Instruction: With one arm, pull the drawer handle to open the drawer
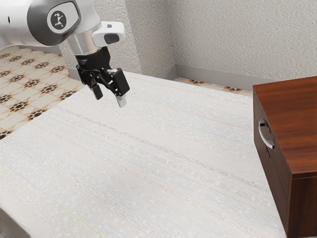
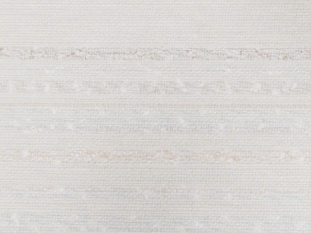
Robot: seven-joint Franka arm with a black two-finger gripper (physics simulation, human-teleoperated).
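Exterior view first: the drawer handle point(image 1: 263, 136) is found at roughly 3 o'clock in the frame. It's a curved silver bar mounted on the drawer front point(image 1: 273, 153) of a dark reddish wooden cabinet point(image 1: 292, 114). The handle is bowed outward with a gap left behind it, presumably so a finger can be hooked in. The front looks flush with the cabinet body, so the drawer is judged shut, with nothing pulled out yet. A seam lower down hints at a second drawer, but that can't be told for sure.

The cabinet is parked on a pale, woven-looking table point(image 1: 148, 168), which is spread out between it and the arm. The gripper point(image 1: 110, 95) is hung above that table at about 10 o'clock, well apart from the handle, which lies toward its 4 o'clock. Its fingers are spread with nothing held between them, pointed down and a bit tilted. That's probably a start pose, so the whole reach is left to be done. In the wrist view, bare table surface point(image 2: 155, 116) is seen under the hand.
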